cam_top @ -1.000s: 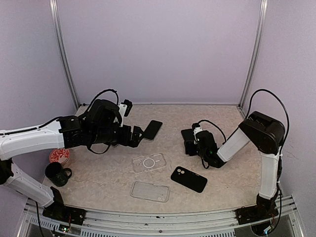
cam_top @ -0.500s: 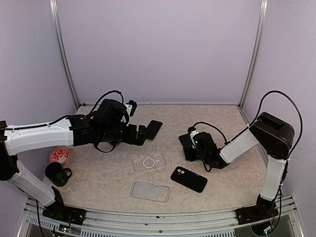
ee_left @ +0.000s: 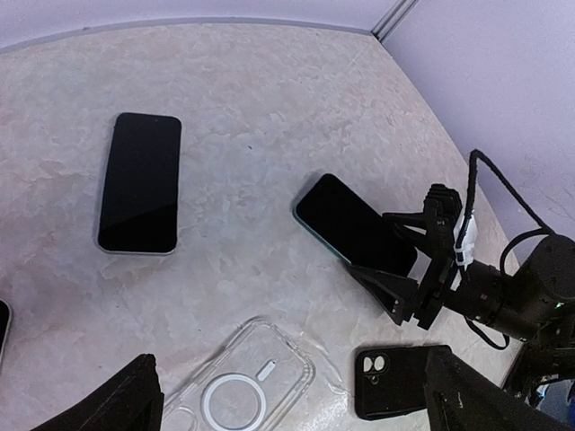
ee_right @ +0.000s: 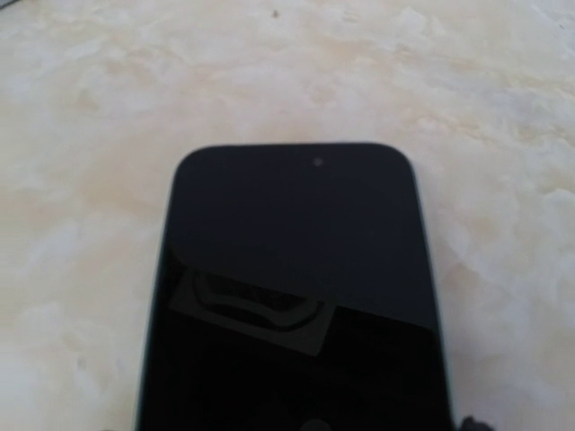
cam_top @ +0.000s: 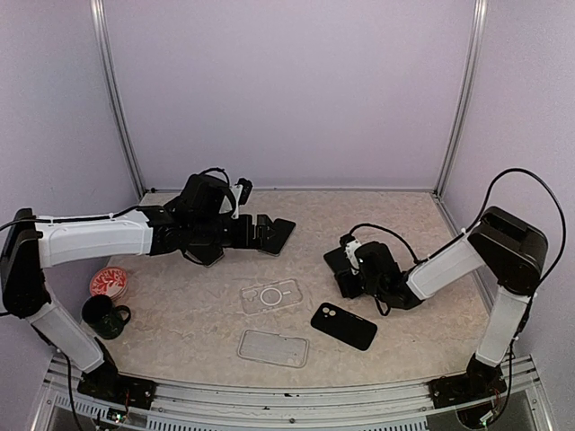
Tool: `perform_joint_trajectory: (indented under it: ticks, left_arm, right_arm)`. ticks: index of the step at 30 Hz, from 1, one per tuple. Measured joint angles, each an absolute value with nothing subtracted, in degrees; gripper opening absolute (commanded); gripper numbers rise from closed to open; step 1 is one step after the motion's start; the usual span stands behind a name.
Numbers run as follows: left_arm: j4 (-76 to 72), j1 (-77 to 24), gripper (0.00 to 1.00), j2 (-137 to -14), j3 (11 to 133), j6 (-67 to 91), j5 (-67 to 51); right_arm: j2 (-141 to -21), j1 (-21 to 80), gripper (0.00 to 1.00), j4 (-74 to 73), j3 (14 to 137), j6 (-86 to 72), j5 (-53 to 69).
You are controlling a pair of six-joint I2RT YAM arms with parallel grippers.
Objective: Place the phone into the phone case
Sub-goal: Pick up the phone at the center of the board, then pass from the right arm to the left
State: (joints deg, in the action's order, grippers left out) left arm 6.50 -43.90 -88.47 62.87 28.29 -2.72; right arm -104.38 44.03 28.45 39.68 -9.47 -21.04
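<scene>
Three dark phones lie face up. One with a silver edge (cam_top: pixel 278 233) (ee_left: pixel 139 182) lies at the back, just beyond my left gripper (cam_top: pixel 259 232) (ee_left: pixel 296 417), which is open and empty above the table. Another phone (cam_top: pixel 335 261) (ee_left: pixel 355 223) (ee_right: pixel 296 287) has a teal edge. My right gripper (cam_top: pixel 346 272) (ee_left: pixel 400 256) is low on the table, with its jaws closed on that phone's near end. A clear case with a ring (cam_top: pixel 270 294) (ee_left: pixel 238 386) lies in the middle. A black case (cam_top: pixel 344 325) (ee_left: pixel 404 382) lies to its right.
A second clear case (cam_top: pixel 272 347) lies near the front edge. A red plate (cam_top: pixel 108 283) and a black mug (cam_top: pixel 103 316) stand at the front left. Walls close the back and sides.
My left arm has stretched out to the right, bringing its gripper up to the silver-edged phone. My right gripper has slid a little toward the front with the teal-edged phone.
</scene>
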Motion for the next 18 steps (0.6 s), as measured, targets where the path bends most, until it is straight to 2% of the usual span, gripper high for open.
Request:
perform_joint_trajectory:
  ticks: [18]
  left_arm:
    - [-5.96, -40.40, 0.99, -96.88, 63.26, 33.01, -20.01]
  right_arm:
    - [-93.36, 46.63, 0.54, 30.09, 37.32, -4.67, -16.67]
